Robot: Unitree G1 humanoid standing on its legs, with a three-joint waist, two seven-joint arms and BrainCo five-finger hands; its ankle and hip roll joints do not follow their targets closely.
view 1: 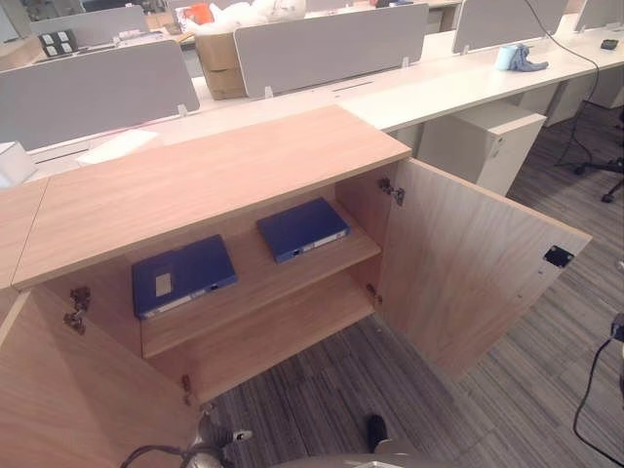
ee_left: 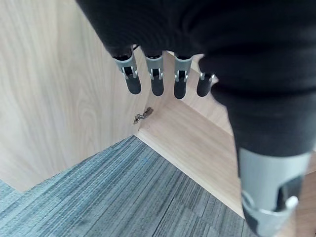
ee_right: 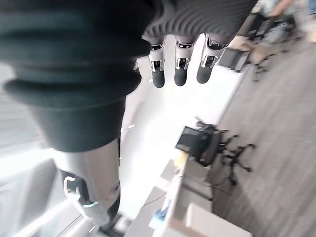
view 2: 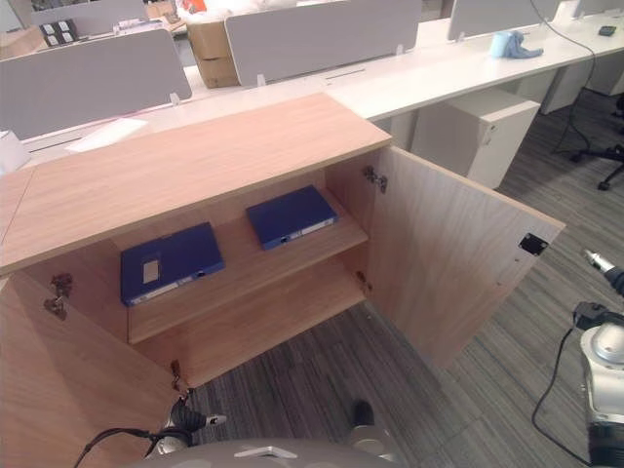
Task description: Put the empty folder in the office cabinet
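Note:
The wooden office cabinet (view 1: 214, 175) stands with both doors swung wide. Two blue folders lie flat on its upper shelf (view 1: 273, 283): one at the left (view 1: 183, 275), one at the right (view 1: 302, 228). The lower shelf (view 1: 278, 331) is bare. My left hand (ee_left: 155, 79) hangs low beside the left door (view 1: 78, 390), near a hinge (ee_left: 143, 115); its fingers are straight and it holds nothing. My right hand (ee_right: 180, 66) hangs out to the right, clear of the right door (view 1: 468, 263), also open with nothing in it.
Behind the cabinet run white desks with grey dividers (view 1: 327, 44). A white pedestal (view 1: 483, 141) stands just beyond the right door. A cardboard box (view 1: 219, 58) sits at the back, and a chair base (view 1: 604, 171) is at the far right. Grey carpet (view 1: 390, 390) lies in front.

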